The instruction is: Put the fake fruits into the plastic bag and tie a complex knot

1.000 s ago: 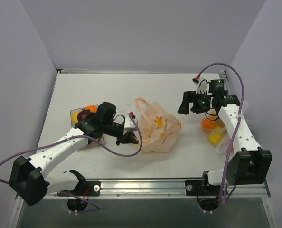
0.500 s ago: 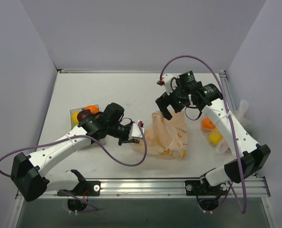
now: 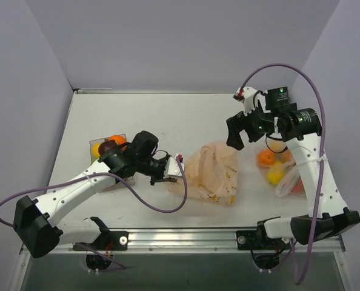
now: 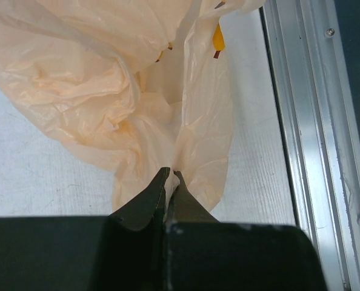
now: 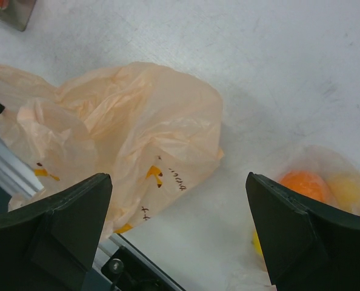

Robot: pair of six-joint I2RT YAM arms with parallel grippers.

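Observation:
The peach plastic bag (image 3: 213, 173) lies crumpled at mid-table, its orange print facing the front rail. My left gripper (image 3: 173, 170) is shut on the bag's left edge; in the left wrist view its tips (image 4: 170, 176) pinch a fold of the bag (image 4: 107, 91). My right gripper (image 3: 235, 134) hangs open above the table, right of the bag (image 5: 125, 121), holding nothing (image 5: 177, 182). An orange fruit (image 3: 266, 159) and a yellow fruit (image 3: 276, 176) lie at the right. More fake fruits (image 3: 110, 144) sit at the left. No knot is in view.
The right-hand fruits (image 5: 304, 185) lie inside a clear whitish bag (image 3: 287, 185). The left-hand fruits sit in a clear tray (image 3: 94, 159), partly hidden by my left arm. The aluminium front rail (image 4: 307, 121) runs close in front of the peach bag. Grey walls stand on three sides.
The right arm swung over the bag, then drew back to the right with its jaws wider. The bag shifted right and flattened. My left gripper stayed at its left edge.

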